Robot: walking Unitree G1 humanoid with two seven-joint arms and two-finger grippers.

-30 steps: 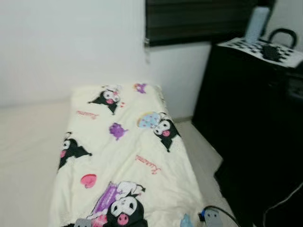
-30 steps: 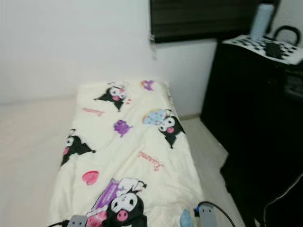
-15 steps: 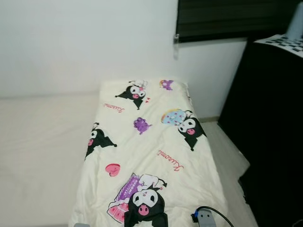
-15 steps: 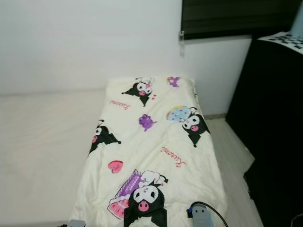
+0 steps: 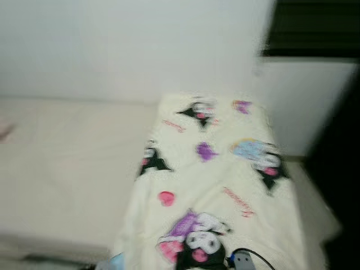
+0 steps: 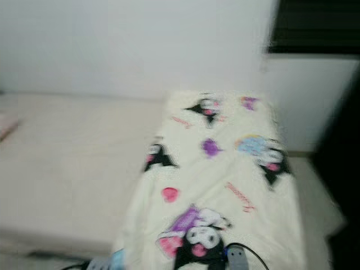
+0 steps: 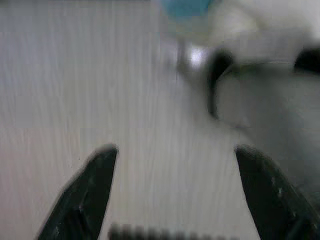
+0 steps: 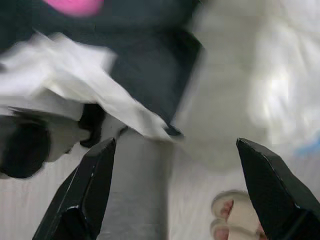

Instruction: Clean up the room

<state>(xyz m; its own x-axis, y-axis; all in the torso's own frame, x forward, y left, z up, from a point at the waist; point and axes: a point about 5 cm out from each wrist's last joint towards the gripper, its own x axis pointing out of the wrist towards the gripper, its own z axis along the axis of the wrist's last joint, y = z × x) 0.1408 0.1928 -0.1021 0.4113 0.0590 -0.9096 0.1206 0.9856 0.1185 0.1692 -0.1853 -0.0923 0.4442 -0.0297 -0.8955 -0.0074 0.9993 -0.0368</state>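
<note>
Head views are smeared, so treat everything as rough. Far left you've got a pinkish thing at the edge of the pale mattress, too blurred to name. Next over, the cream cartoon-print blanket lies spread flat along the bed, running up to the white wall. Right of that, a strip of light floor, then a dark cabinet and a dark window blind above.

Left gripper: fingers spread wide, nothing between them, hanging over pale floor. Right gripper: also spread and empty, blanket print ahead of it; toes in a sandal are close by, so a person is standing near.

Which item you're meant to tidy isn't settled from here; the blanket already lies smooth.

Risks: reach in this blur and you'll misjudge depth and snag or bunch the blanket. Swing the right arm and you could clip that foot. A black cable at the bottom edge could catch.
</note>
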